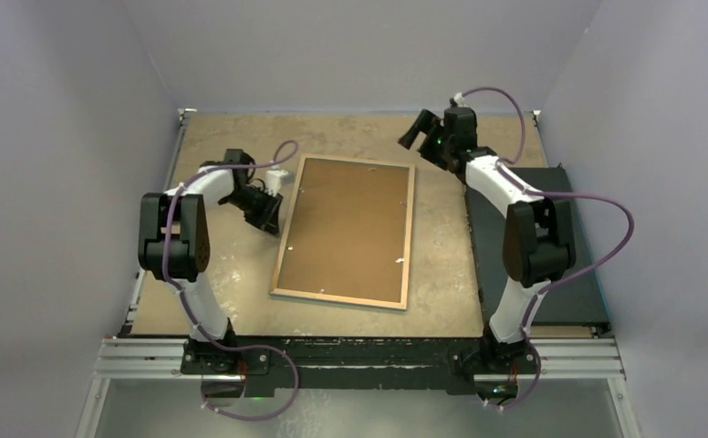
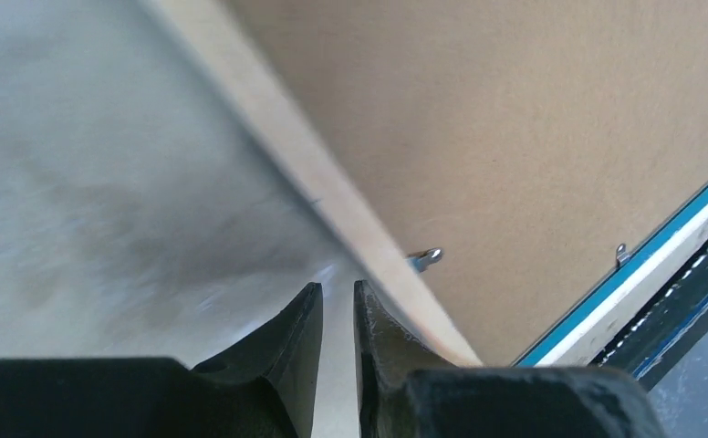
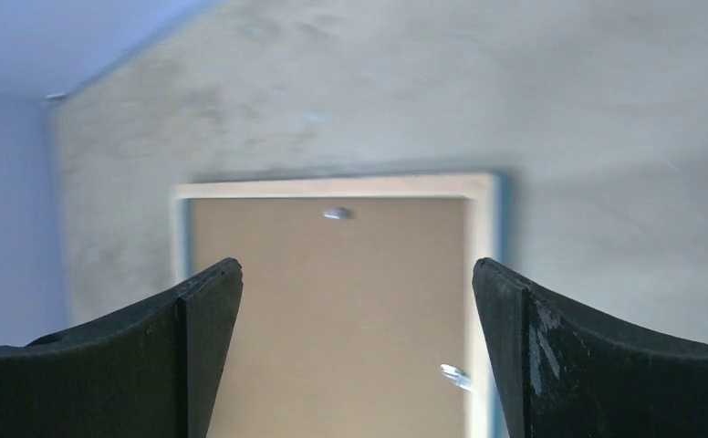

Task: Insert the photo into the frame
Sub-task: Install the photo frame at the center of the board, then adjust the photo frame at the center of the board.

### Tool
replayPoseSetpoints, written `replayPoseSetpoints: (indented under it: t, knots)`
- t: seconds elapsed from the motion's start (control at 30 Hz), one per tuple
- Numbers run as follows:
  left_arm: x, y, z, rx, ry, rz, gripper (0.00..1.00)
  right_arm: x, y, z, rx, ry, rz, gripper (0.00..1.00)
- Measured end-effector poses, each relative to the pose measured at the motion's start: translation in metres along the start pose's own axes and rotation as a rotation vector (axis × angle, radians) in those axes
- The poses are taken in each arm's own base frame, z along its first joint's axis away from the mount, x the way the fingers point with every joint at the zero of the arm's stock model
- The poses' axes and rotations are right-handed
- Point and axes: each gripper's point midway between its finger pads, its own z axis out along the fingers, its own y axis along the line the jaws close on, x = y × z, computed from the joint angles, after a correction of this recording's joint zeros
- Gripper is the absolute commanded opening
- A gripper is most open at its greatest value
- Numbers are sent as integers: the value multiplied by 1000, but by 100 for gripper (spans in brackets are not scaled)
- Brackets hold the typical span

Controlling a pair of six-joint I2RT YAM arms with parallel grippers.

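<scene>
The frame (image 1: 287, 225) lies face down in the middle of the table, light wood rim up, with the brown backing board (image 1: 346, 228) set inside it. The photo is hidden. My left gripper (image 1: 273, 224) is low at the frame's left rim. In the left wrist view it (image 2: 337, 290) is shut to a thin gap, empty, with the right finger against the rim (image 2: 332, 196); the blue border (image 2: 642, 251) shows at the far side. My right gripper (image 1: 414, 132) is raised beyond the frame's back right corner, open and empty (image 3: 358, 265), and looks down on the backing board (image 3: 332, 310).
Small metal tabs (image 2: 428, 257) (image 3: 337, 213) stand up from the backing board near the rim. A black mat (image 1: 569, 246) lies along the table's right side under the right arm. Grey walls close in the table (image 1: 232, 283) on three sides.
</scene>
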Motion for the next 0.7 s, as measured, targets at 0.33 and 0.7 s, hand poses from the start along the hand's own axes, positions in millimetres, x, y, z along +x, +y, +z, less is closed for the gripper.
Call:
replayPoseSetpoints:
  t: [0.33, 0.7]
  knots:
    - [26, -15, 22, -29, 108, 99, 14, 104, -85, 24, 239, 204, 37, 99]
    - [34, -50, 37, -6, 188, 211, 14, 82, -13, 116, 68, 164, -51, 99]
